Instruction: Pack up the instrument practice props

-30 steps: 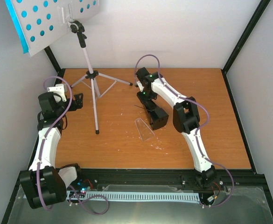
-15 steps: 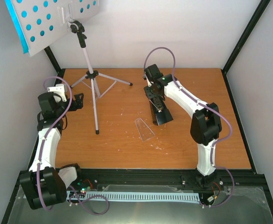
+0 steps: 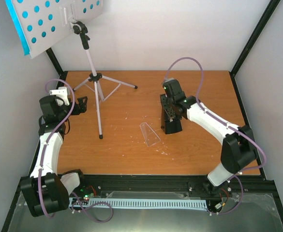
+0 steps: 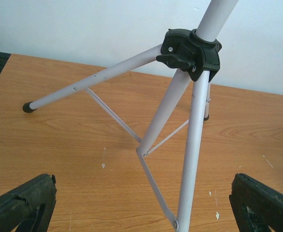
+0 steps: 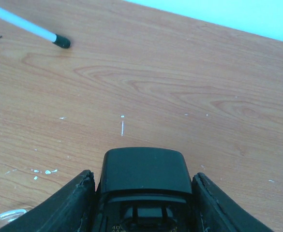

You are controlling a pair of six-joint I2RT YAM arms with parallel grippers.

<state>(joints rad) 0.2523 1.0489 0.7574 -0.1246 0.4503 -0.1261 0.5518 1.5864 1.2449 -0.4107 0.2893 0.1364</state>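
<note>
The white tripod music stand (image 3: 94, 82) is upright at the back left. Its hole-punched desk (image 3: 54, 21) carries cyan sheet-music pages (image 3: 16, 24), seen at its left edge and through the holes. My left gripper (image 3: 81, 104) hangs open just left of the stand's legs, and the leg hub (image 4: 192, 48) and near leg rise ahead of the left gripper (image 4: 141, 208). My right gripper (image 3: 172, 112) is shut on the small black metronome (image 3: 173, 124), mid-table. In the right wrist view the metronome (image 5: 143, 176) fills the right gripper (image 5: 143, 203). Its clear cover (image 3: 150, 134) lies apart on the table.
The wooden table (image 3: 131, 154) is walled in white at the back and both sides, with black corner posts. One stand foot (image 5: 61, 41) shows far ahead in the right wrist view. A black rail runs along the near edge by the arm bases.
My right arm has swung to the right, carrying the metronome away from the clear cover. The left arm and the stand have not moved.
</note>
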